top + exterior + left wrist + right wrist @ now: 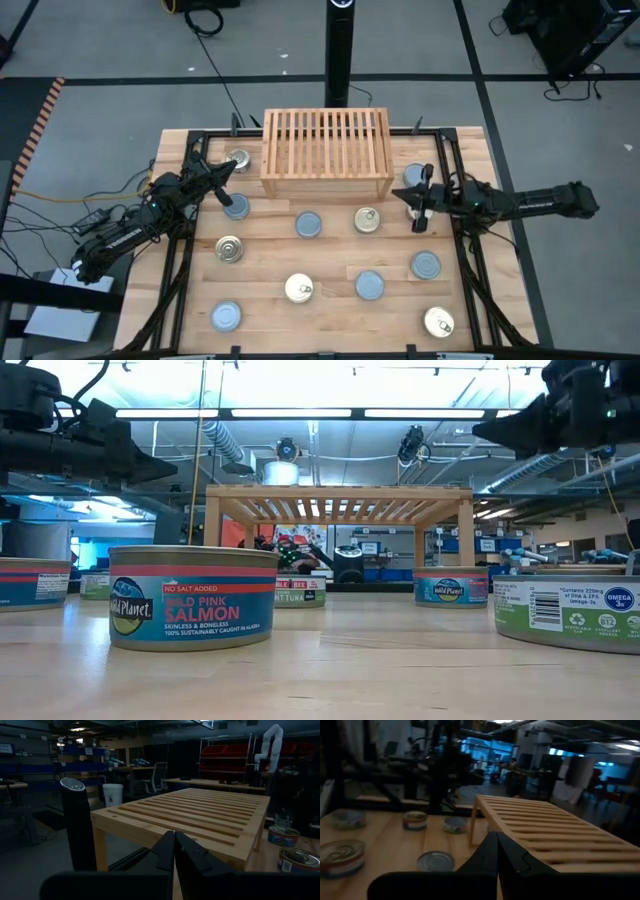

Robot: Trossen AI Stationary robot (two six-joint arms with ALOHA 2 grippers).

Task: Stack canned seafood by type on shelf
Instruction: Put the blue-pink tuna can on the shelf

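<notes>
Wooden counter (330,255) sits in a lab with a grey floor, with a black pole (338,50) standing behind its far edge. Shelf (326,153) is at the far centre of the counter, slatted top bare, nothing on it in any view.

Tins are all on the counter, unsorted. Blue-silver lids: one beside the shelf's left front corner (236,207), one in front of the shelf (309,224), one mid-counter (369,285), one at right (426,265), one near-left (226,317), and one at the shelf's right side (414,176). Gold lids: one at far left by the shelf (238,159), one at left (229,248), one in front of the shelf (367,220), one in the middle (299,289), one near-right (439,322). Low view shows a salmon label on the nearest tin (193,597).

Left gripper (226,174) hangs off the shelf's left side, between the two tins there, jaws closed on nothing. Right gripper (406,195) hangs off the shelf's right front corner, just by the tin there, jaws closed, also empty. Both wrist views show the fingers pressed together with the shelf top ahead.

Progress, as I read it: zero. No tin is held, placed or stacked. All sorting and stacking by type is left. Nearest candidates look like the tins flanking the shelf.
</notes>
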